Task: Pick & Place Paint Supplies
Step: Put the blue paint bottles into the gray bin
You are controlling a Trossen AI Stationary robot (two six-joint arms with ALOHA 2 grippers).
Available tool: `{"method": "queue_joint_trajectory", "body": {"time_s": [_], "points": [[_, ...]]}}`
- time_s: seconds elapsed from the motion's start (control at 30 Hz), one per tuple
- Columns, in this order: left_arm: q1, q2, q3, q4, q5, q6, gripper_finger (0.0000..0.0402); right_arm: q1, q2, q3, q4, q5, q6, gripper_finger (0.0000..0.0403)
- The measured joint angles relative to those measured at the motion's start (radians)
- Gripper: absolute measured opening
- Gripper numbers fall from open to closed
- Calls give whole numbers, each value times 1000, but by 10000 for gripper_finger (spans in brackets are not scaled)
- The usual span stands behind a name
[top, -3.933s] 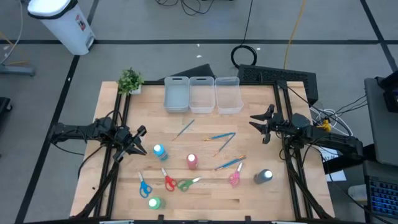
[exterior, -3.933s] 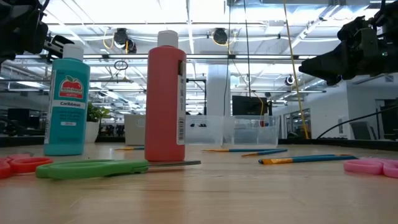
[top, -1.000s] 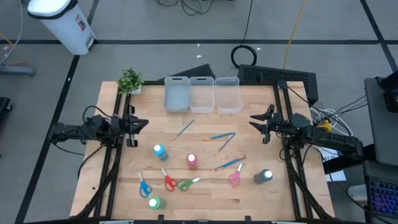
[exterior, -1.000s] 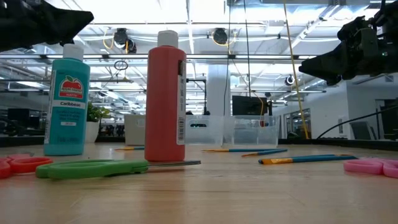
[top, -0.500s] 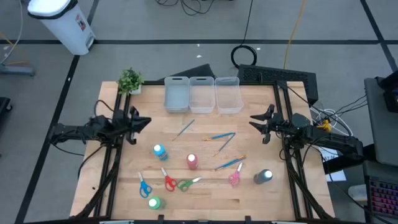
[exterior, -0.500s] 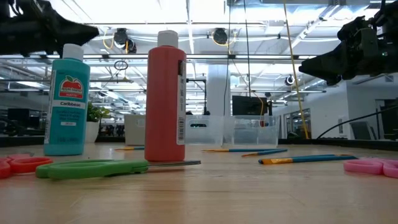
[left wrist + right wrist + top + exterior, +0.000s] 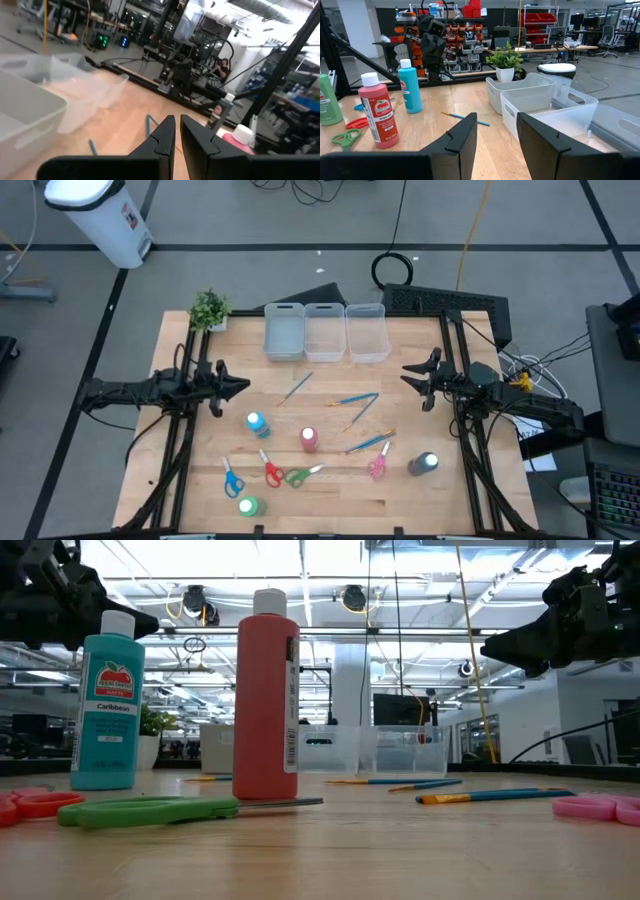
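Wooden table (image 7: 420, 490) sits in a big lit workshop; nothing is binned, so you're at the very start, in the approach step.

Three clear bins (image 7: 324, 332) stand in a row at the far edge, all empty, with one small potted plant (image 7: 209, 308) just beside them.

Two arms. Your left gripper (image 7: 238, 386) hovers above the table near the blue bottle, fingers pinched together, holding nothing. Your right gripper (image 7: 408, 374) waits over the right side, fingers partly spread, also empty.

Four paint bottles, all upright: blue bottle (image 7: 256, 423), pink-red bottle (image 7: 309, 439), green bottle (image 7: 247, 506) at the near edge, dark grey bottle (image 7: 424, 464) on the right.

Four scissors lie flat in front of the bottles: blue (image 7: 231, 478), red (image 7: 270, 470), green (image 7: 300, 474), pink (image 7: 378, 465).

Brushes (image 7: 355, 398) lie mid-table between bins and bottles; I count about five, hard to be sure.

Next move, likely: spread the left fingers, drop onto the blue bottle, squeeze its body.
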Motion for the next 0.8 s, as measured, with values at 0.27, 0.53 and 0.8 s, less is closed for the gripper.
{"method": "queue_joint_trajectory", "body": {"time_s": [0.27, 0.53, 0.8], "points": [[1, 0, 41, 83, 107, -216, 89, 0, 0, 0, 0, 0, 0, 130], [-3, 150, 179, 71, 238, -143, 245, 0, 0, 0, 0, 0, 0, 130], [-48, 536, 494, -220, 308, -47, 269, 0, 0, 0, 0, 0, 0, 130]]}}
